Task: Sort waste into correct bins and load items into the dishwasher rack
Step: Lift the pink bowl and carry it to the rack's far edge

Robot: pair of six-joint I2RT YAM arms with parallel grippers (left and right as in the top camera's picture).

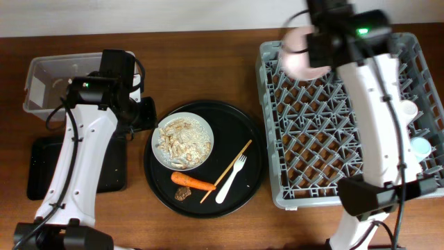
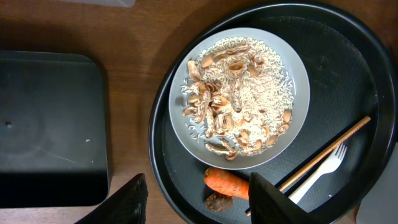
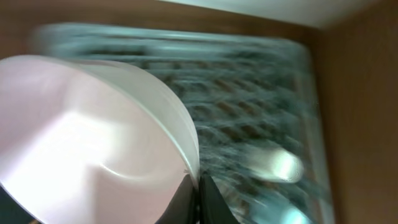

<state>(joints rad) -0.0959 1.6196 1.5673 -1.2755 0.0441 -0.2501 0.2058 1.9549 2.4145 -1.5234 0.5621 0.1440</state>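
Note:
My right gripper (image 1: 310,50) is shut on the rim of the pale pink bowl (image 1: 300,54) and holds it tilted above the far left corner of the grey dishwasher rack (image 1: 333,139). In the right wrist view the fingers (image 3: 198,194) pinch the bowl (image 3: 93,137) over the blurred rack (image 3: 249,106). My left gripper (image 1: 143,114) stands open and empty at the left edge of the round black tray (image 1: 205,104). The plate (image 2: 298,68) carries beige food scraps (image 2: 239,93). The carrot (image 2: 227,182) and brown lump (image 2: 217,202) lie to the right of the left gripper (image 2: 199,205) and nearer the front.
A white fork (image 1: 231,179) and wooden chopstick (image 1: 227,170) lie on the round tray's right side. The clear tub (image 1: 48,83) stands far left, the shallow black tray (image 1: 41,167) below it. A white cup (image 1: 407,111) and blue cup (image 1: 420,146) sit at the rack's right.

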